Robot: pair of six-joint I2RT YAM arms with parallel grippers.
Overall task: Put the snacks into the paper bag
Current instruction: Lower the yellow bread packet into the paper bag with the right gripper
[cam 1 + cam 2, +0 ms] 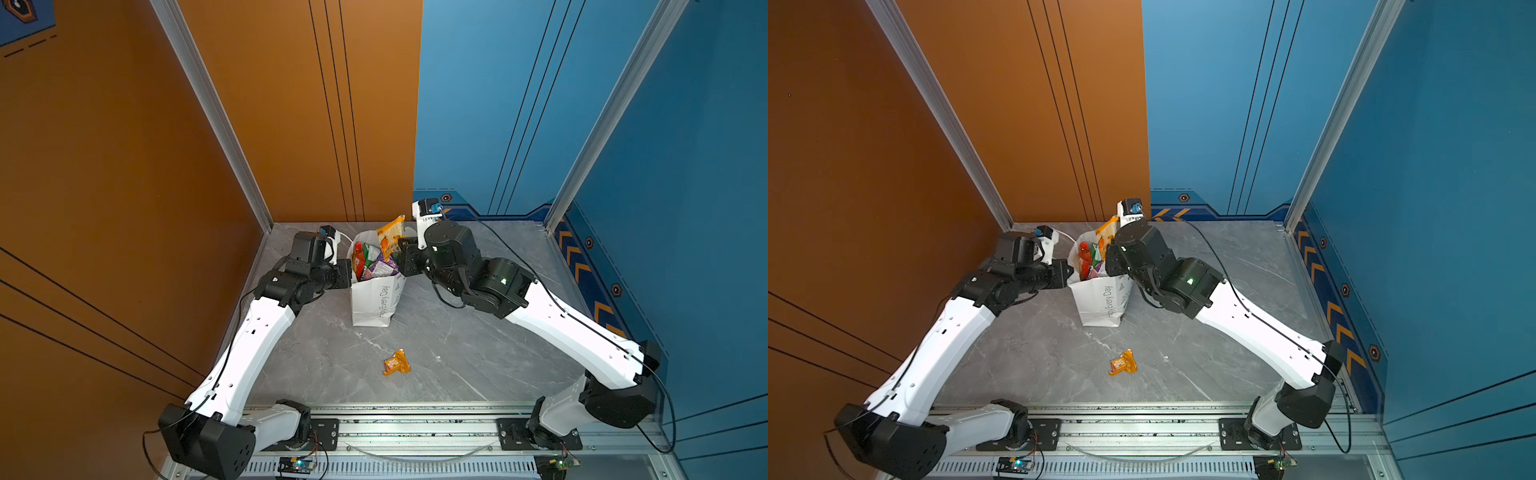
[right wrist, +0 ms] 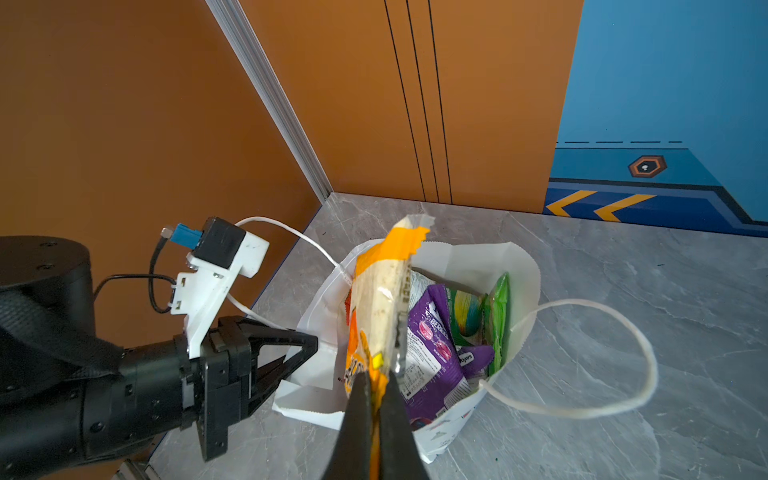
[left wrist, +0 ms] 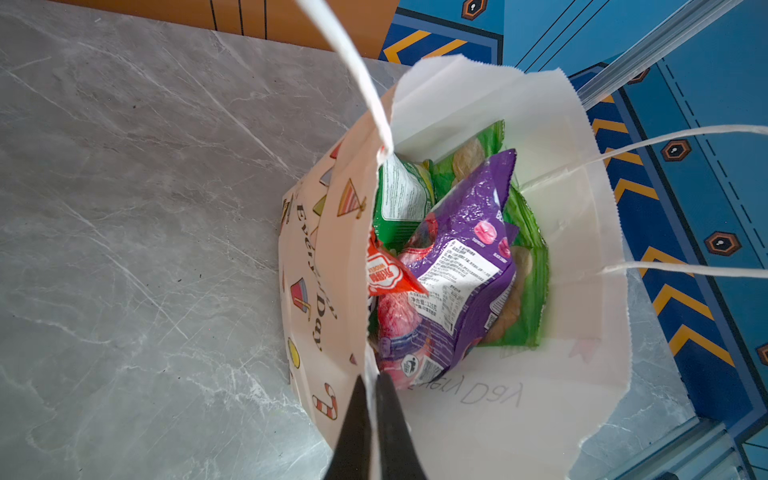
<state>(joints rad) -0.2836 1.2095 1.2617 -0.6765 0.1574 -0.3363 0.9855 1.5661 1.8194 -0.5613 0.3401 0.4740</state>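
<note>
Left gripper (image 3: 370, 380): pinching the tall white paper bag (image 3: 478, 95) by its rim.
Right gripper (image 2: 377, 376): grasping shiny orange plastic packet (image 2: 384, 299) at bag's mouth.

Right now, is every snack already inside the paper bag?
No, a small orange packet lies on the table, apart from the paper bag.
</note>
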